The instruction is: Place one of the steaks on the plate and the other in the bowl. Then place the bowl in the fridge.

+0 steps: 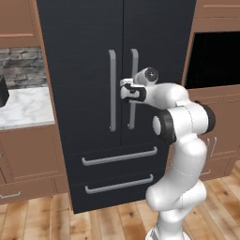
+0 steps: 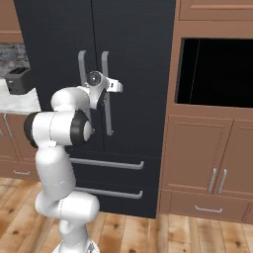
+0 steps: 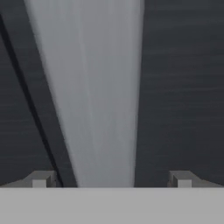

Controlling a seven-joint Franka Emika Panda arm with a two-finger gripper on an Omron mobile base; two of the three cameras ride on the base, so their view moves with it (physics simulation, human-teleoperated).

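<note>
Two spread fingers of the tool [image 3: 111,179], fully open and gripping nothing, straddle the right-door handle [image 3: 98,96] of the closed fridge [image 1: 84,56], whose long axis runs vertically, directly ahead between the fingertips.

The wooden plank floor [image 1: 42,215] carries the tall black fridge [image 1: 89,56], which stands on it between brown wood cabinets [image 2: 207,153]. To the fridge's left, a pale marble surface [image 1: 26,108] tops the lower cabinets; a dark toaster [image 2: 19,80] sits on it near its back edge.
</note>
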